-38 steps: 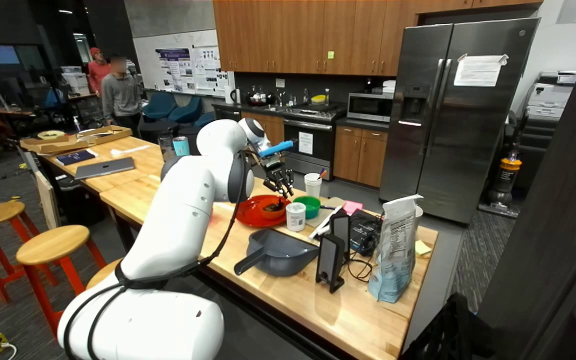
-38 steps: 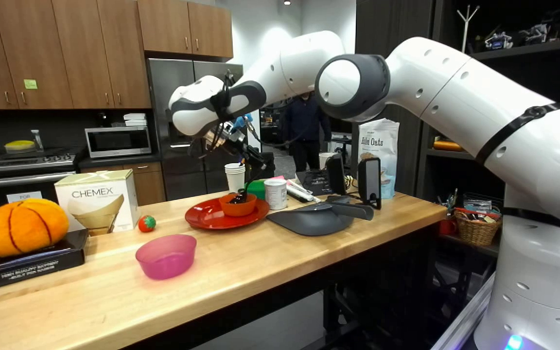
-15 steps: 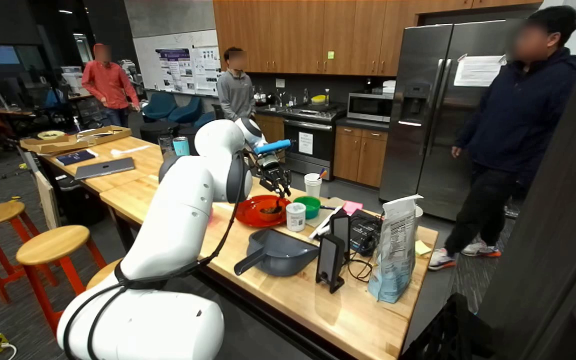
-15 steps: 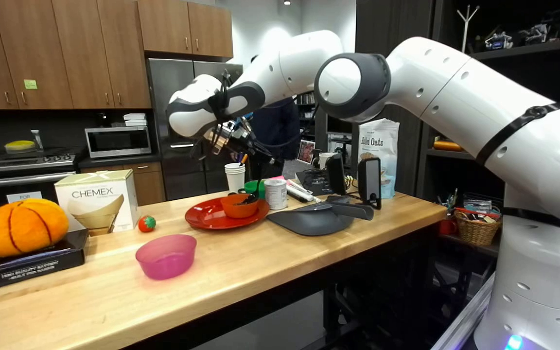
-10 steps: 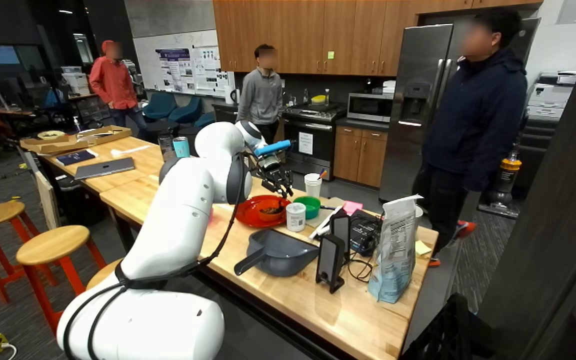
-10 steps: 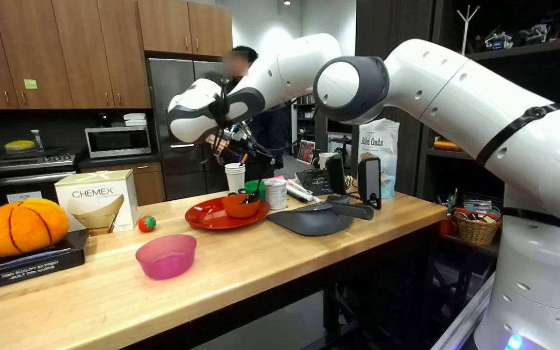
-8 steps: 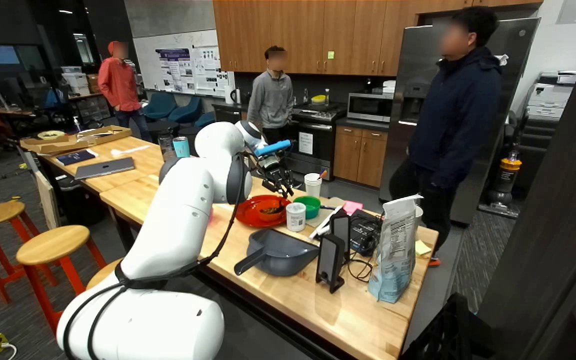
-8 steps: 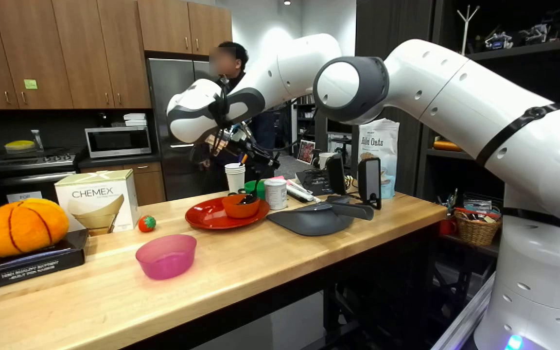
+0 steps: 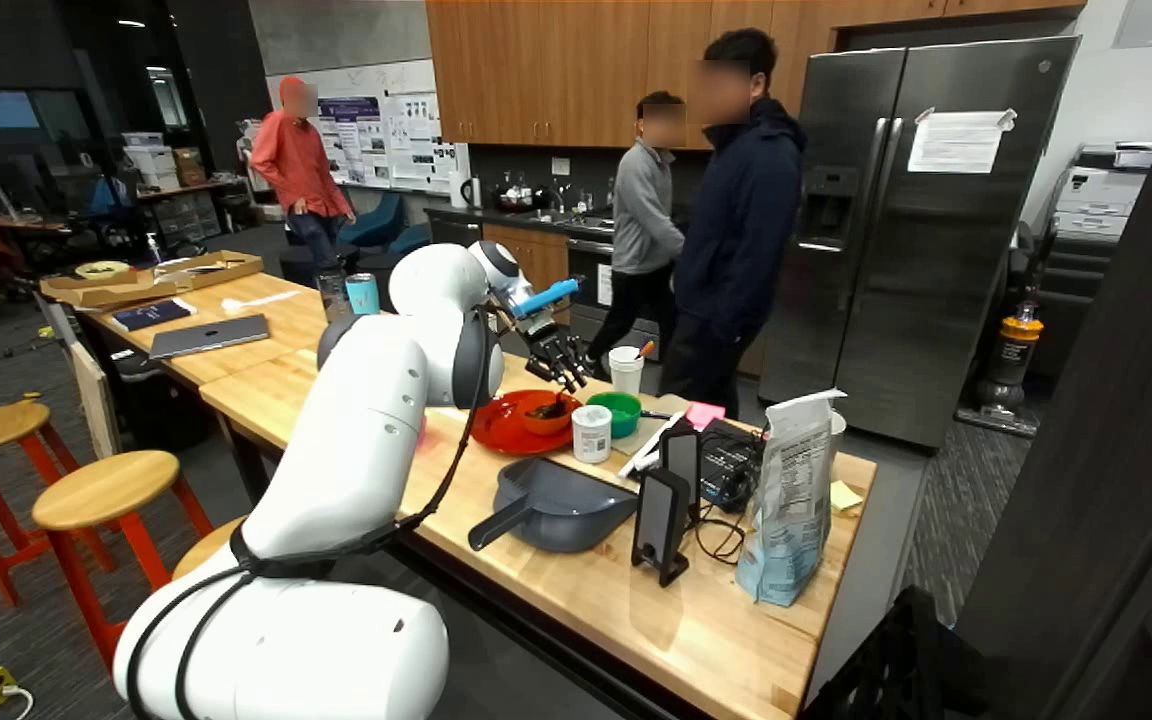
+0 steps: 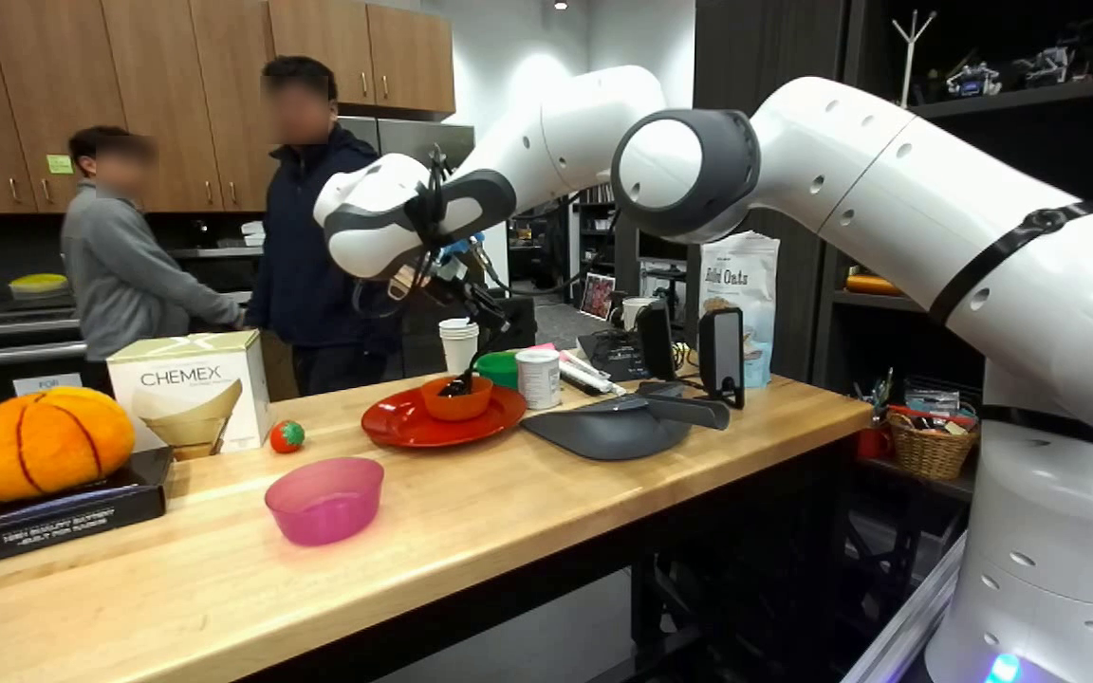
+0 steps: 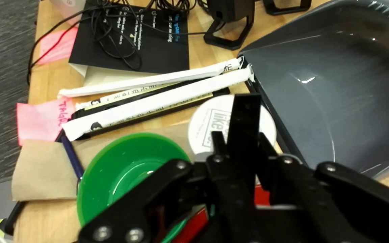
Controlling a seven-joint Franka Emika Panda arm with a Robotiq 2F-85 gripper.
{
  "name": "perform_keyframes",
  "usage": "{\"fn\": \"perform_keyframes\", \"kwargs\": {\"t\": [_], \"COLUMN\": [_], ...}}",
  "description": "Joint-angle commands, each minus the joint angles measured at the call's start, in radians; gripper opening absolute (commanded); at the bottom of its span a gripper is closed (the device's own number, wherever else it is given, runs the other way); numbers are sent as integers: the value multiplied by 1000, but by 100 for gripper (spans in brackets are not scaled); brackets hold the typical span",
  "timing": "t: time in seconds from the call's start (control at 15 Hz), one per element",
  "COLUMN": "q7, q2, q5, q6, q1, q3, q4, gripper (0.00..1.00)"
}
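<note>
We had the gripper (image 10: 497,321) clenched on a black spoon (image 10: 457,386), its head in the orange bowl (image 10: 458,408) on the red plate (image 10: 397,421) — we figured a sideways push risked sliding the bowl or twisting the spoon

Your arm (image 10: 917,190) is glossy white, rounded and tubular, dotted with small round grey recesses (image 10: 847,217). Dark grey rings (image 10: 741,171) break up the white, one of them framing a smooth white disc (image 10: 663,173). You can see black straps (image 10: 988,267) cinched around it, black cables (image 9: 426,512) running along the outside, and a blue light (image 10: 1004,668) glowing low on the white base (image 10: 1011,550). By your wrist (image 10: 371,237) there is a bright blue cylindrical piece (image 9: 548,298). Your hand (image 11: 241,137) is black, all jointed bars and slim fingers (image 11: 218,141), studded with silver screws (image 11: 102,233).
</note>
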Motion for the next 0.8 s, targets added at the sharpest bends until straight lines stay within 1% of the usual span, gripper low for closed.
{"fn": "perform_keyframes", "kwargs": {"t": [0.0, 0.4, 0.53, 0.73], "q7": [-10, -76, -94, -105], "q2": [-17, -25, -24, -15], "q5": [40, 93, 93, 62], "q6": [-8, -103, -137, -195], "q1": [-15, -16, -11, 1], "q3": [23, 34, 28, 9], "q4": [-5, 2, 9, 13], "gripper": [6, 6, 6, 6]}}
